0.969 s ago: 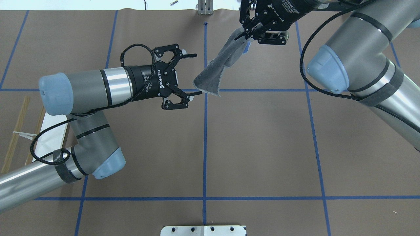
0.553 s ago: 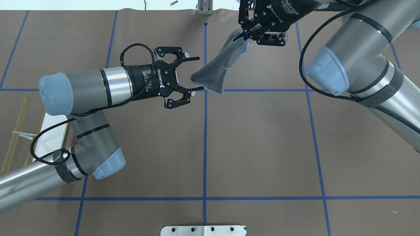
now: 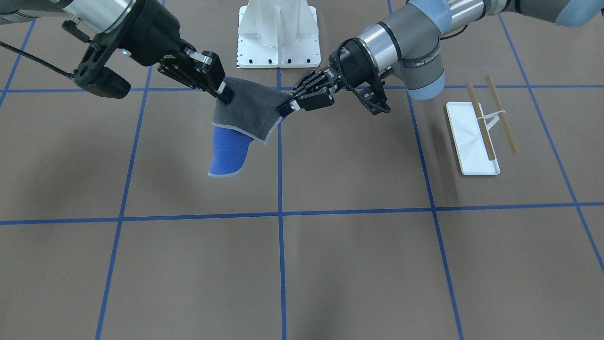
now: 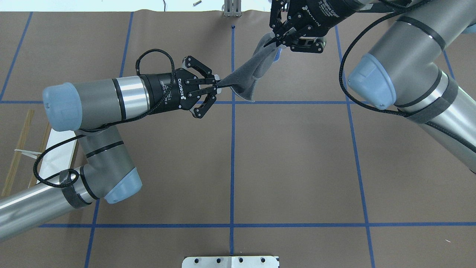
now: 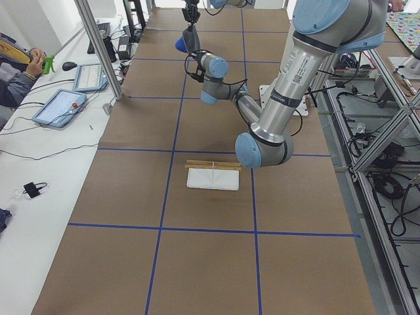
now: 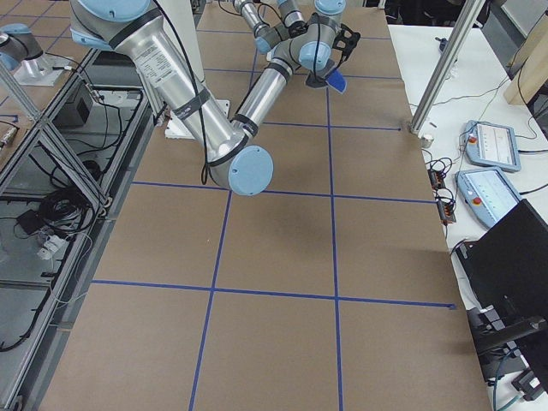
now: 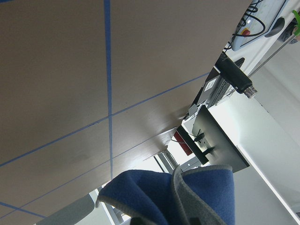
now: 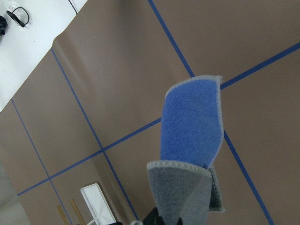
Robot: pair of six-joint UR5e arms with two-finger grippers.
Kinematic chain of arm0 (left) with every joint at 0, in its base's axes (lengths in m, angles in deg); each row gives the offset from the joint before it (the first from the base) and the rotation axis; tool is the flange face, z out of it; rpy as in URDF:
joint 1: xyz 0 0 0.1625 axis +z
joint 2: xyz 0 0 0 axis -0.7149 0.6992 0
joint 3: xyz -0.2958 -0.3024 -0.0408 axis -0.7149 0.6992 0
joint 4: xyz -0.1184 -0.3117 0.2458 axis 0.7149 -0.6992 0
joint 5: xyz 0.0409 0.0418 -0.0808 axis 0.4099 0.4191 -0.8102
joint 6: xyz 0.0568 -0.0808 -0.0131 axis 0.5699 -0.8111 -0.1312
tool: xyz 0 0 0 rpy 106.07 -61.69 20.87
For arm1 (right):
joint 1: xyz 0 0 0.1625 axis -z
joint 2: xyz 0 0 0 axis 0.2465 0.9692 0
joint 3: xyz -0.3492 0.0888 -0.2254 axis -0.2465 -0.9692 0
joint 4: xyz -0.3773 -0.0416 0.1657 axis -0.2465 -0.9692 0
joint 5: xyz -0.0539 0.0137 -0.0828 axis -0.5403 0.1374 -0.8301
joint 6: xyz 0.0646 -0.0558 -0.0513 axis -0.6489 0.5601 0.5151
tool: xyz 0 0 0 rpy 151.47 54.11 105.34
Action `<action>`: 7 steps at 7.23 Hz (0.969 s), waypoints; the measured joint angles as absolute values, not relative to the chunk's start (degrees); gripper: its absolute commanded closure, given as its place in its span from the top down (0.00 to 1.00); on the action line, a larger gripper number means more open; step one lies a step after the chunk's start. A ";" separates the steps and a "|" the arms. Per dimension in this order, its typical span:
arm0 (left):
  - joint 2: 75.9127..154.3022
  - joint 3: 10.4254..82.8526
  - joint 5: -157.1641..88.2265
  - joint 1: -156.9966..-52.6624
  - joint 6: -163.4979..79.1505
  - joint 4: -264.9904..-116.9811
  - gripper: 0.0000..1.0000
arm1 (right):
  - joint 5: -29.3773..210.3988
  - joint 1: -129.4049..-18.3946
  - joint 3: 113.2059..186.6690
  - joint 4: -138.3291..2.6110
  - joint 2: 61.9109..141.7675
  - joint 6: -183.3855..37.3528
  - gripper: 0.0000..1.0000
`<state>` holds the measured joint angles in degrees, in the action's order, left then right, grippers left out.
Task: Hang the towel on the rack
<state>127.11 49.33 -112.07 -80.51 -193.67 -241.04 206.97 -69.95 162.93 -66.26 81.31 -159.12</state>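
Since the earlier overhead frame, our left claw (image 4: 217, 85) has gone from spread around a free corner of the towel (image 4: 245, 79) to clenched on it, and the cloth is now pulling taut. We are pinching the opposite corner tight in our right claw (image 4: 274, 38), so the towel is hanging in the air between both claws above the brown surface (image 3: 330, 264), grey side up and a blue flap drooping below.

Both wrist views are cutting off the fingers and showing folds of cloth above the brown surface. The rack (image 3: 465, 137) is standing well apart, beyond our left arm, which is covering much of it from overhead. A white pedestal (image 3: 278, 33) is sitting behind the towel.
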 measured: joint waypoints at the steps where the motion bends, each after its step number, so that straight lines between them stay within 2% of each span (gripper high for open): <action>1: 127.01 49.35 -112.05 -80.55 -193.02 -241.14 0.00 | 206.97 -70.01 163.41 -66.19 81.72 -159.04 0.99; 7: 126.02 49.34 -107.30 -80.79 -167.00 -240.73 0.00 | 206.51 -70.43 163.84 -59.99 86.52 -157.25 1.00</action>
